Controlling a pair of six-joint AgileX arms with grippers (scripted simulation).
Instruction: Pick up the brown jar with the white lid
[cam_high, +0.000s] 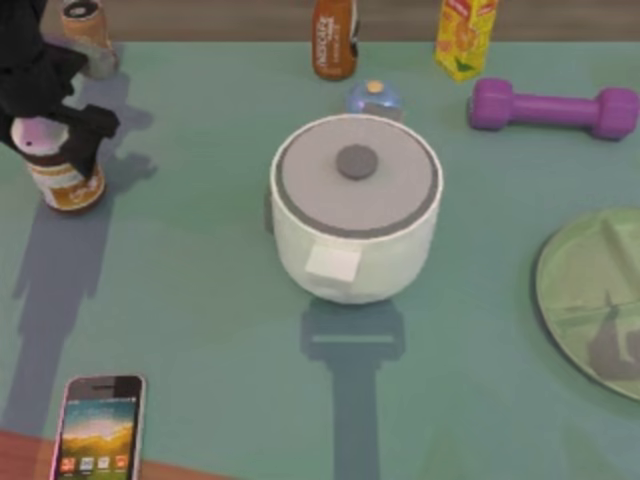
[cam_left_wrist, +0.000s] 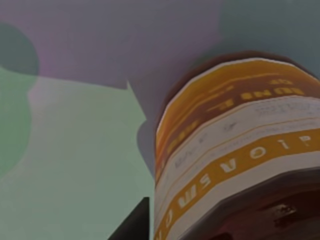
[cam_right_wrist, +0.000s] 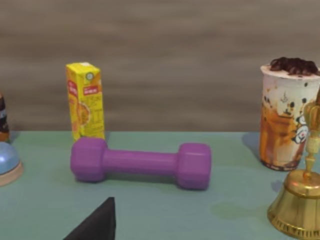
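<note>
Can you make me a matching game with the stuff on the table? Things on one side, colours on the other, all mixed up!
Things:
1. dumbbell
2. juice carton
3. phone
4. big pot

Colours:
A. white with a grey-ringed lid
B. purple
C. pink edge, bright screen
D. yellow

Pairs: 1-B, 2-D, 3-C, 4-A.

Bonus: the brown jar with the white lid sits at the table's left, under the left gripper.

The brown jar (cam_left_wrist: 240, 155) looms close, its orange-and-white label band facing the camera.
</note>
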